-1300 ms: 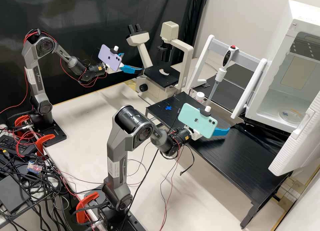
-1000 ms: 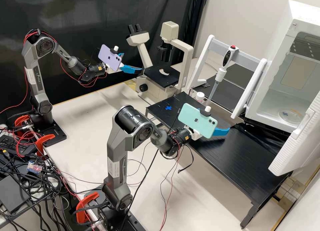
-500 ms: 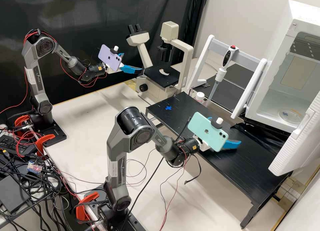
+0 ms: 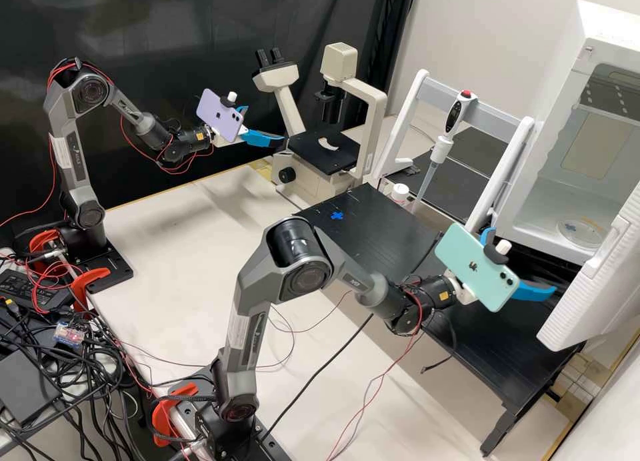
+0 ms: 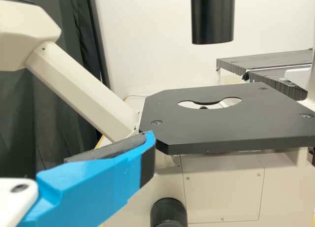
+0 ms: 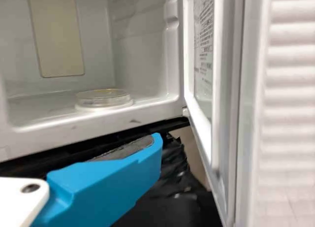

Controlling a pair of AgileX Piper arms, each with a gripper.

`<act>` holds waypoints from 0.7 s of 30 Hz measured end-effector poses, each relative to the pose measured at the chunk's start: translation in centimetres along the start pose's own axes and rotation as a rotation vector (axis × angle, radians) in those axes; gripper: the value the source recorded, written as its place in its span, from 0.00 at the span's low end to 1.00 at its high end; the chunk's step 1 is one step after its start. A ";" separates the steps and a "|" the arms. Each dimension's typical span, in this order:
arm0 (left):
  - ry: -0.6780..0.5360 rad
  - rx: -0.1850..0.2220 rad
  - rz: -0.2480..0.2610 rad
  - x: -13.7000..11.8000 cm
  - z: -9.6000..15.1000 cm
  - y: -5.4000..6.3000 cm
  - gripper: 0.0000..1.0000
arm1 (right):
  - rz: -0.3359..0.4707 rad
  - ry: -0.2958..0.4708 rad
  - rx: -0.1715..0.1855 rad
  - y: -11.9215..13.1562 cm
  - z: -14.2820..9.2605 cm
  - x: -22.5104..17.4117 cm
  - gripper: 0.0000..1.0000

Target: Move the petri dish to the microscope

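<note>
Right gripper (image 4: 523, 262) nearer the petri dish (image 4: 587, 236)

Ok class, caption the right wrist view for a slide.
Petri dish inside an open white cabinet, blue claw finger outside.

Traversing the bench (image 4: 497, 358), my right gripper (image 4: 523, 264) has come nearer the white cabinet's (image 4: 579, 61) open front.

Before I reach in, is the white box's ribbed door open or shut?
Open: the door stands swung outward, exposing the clear round petri dish inside.
</note>
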 end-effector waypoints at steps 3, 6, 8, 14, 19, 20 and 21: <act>0.000 0.000 0.000 0.0 0.0 0.0 1.00 | 0.006 -0.020 0.013 0.2 -0.2 1.9 1.00; 0.000 0.000 0.000 0.0 0.0 0.0 1.00 | 0.012 -0.032 0.023 0.1 -0.7 3.9 1.00; 0.000 0.000 0.000 0.0 0.0 0.0 1.00 | 0.013 -0.029 0.023 0.0 -1.1 5.0 1.00; 0.000 0.000 0.000 0.0 0.0 0.0 1.00 | 0.001 -0.031 -0.018 -0.5 -2.2 8.5 1.00; 0.000 0.000 0.000 0.0 0.0 0.0 1.00 | -0.006 -0.033 -0.039 -1.3 -2.9 10.9 1.00; 0.000 0.000 0.000 0.0 0.0 0.0 1.00 | -0.008 -0.037 -0.047 -1.4 -3.0 11.6 1.00; 0.000 0.000 0.000 0.0 0.0 0.0 1.00 | -0.008 -0.038 -0.048 -1.5 -3.1 12.0 1.00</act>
